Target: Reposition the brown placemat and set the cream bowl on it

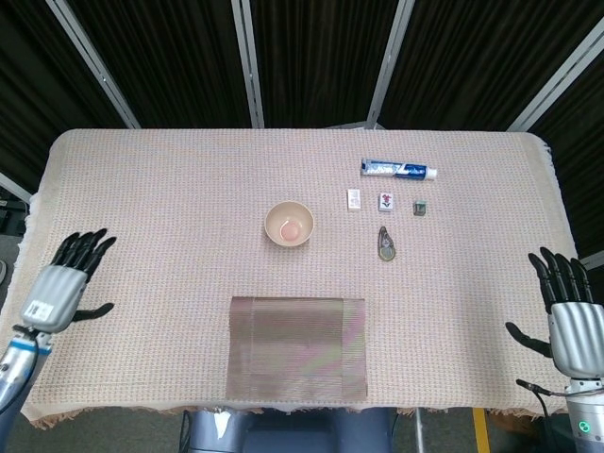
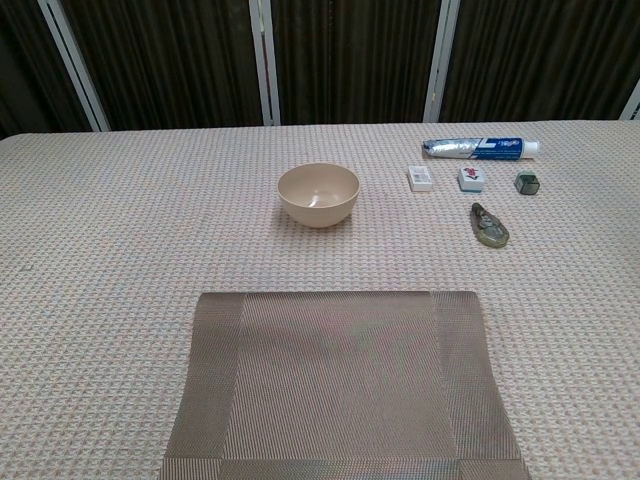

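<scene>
Brown placemat (image 1: 297, 347) lies flat at the near table edge, cream bowl (image 1: 289, 225) just beyond it, apart. Left hand (image 1: 63, 283) and right hand (image 1: 569, 316) hover at opposite edges, fingers spread, holding nothing.

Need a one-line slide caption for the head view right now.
Both hands, left and right, open at the table edges; cream bowl sits beyond the untouched brown placemat.

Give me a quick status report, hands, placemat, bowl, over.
Left hand and right hand open, holding nothing, at the table's sides. Brown placemat at near edge, untouched; cream bowl beyond it, not on it. Nothing between them.
</scene>
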